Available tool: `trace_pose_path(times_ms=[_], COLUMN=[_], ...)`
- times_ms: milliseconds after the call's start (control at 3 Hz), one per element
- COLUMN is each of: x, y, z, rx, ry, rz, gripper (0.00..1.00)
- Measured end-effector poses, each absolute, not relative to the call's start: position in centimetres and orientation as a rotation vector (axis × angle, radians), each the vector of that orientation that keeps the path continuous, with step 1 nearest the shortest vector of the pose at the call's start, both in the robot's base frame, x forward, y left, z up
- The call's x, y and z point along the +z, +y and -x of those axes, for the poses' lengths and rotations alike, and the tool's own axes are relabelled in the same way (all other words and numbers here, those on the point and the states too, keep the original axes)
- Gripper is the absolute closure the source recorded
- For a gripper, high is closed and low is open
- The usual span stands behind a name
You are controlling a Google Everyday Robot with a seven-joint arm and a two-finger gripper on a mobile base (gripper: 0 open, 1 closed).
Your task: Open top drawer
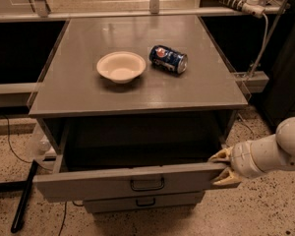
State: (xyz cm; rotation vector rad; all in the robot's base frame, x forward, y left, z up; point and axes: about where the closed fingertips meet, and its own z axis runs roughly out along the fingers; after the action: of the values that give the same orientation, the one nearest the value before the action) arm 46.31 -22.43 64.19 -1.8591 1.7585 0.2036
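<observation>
The top drawer (108, 183) of the grey cabinet stands pulled out, with its dark deep interior (137, 141) showing. Its small black loop handle (147, 183) sits at the middle of the front panel. My gripper (222, 169) is at the right end of that front panel, on a white arm coming in from the right. Its tan fingertips (219, 156) are closed, one above and one below the panel's right end, away from the handle.
A white bowl (120, 67) and a blue soda can (168, 59) lying on its side rest on the cabinet top (78, 92). A lower drawer (113, 204) shows under the open one. A black pole (23, 195) leans at the left. Speckled floor surrounds the cabinet.
</observation>
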Motion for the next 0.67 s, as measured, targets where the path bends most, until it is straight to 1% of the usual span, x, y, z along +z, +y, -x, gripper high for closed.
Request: trace_pose_path(times_ms=[333,667], x=[64.06,64.12], y=[-22.74,-22.62], z=[-45.22,-44.99], rx=[0.204,0.204], ry=[1.757,1.757], rz=[1.858,1.858], gripper=[1.0,0.81])
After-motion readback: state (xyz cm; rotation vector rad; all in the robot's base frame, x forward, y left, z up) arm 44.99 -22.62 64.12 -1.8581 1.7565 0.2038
